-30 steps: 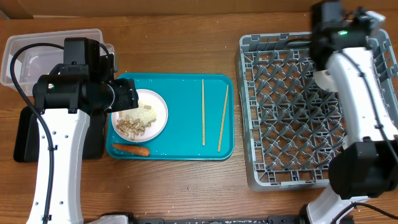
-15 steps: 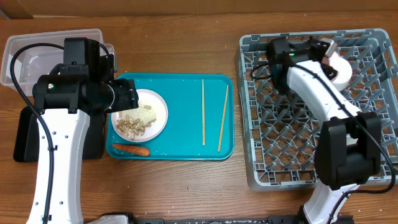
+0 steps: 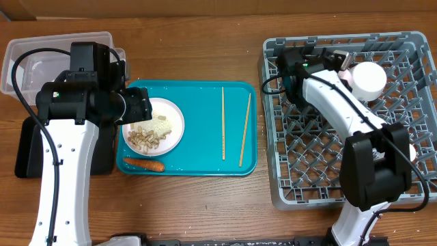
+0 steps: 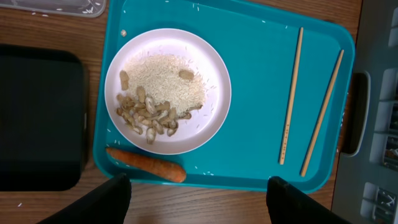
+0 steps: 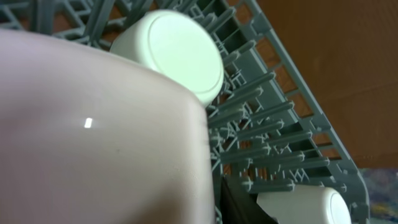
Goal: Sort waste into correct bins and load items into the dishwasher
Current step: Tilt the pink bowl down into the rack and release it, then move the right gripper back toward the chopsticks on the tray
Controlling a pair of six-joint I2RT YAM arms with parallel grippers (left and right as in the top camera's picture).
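Wooden table (image 3: 205, 205), left claw (image 4: 199, 185) wide apart, empty, above teal tray (image 4: 249, 93), right claw (image 3: 345, 68), spread unclear behind pink bowl (image 5: 93, 137)

A teal rectangular plastic serving tray (image 3: 198, 102) is seen on the brown wooden table (image 3: 205, 41), toward 9 o'clock from its centre. On the tray's 9 o'clock half a round white plate (image 3: 177, 123) is set, loaded with beige peanut-like scraps (image 3: 145, 140) and white rice (image 3: 162, 126). A small orange carrot (image 3: 144, 164) is laid near the plate's 6 o'clock edge. Two thin wooden chopsticks (image 3: 222, 123) are laid apart at the plate's 3 o'clock. A clear rectangular plastic tub (image 3: 41, 55) is placed at the tray's 10 o'clock. A shallow black rectangular tray (image 3: 27, 147) lies at its 9 o'clock, partly covered by the white left arm (image 3: 65, 157). At the tray's 3 o'clock a large square grey plastic dish rack (image 3: 300, 178) is placed. A white round bowl (image 3: 369, 78) sits toward the rack's 1 o'clock corner, beside the white right arm (image 3: 334, 96).
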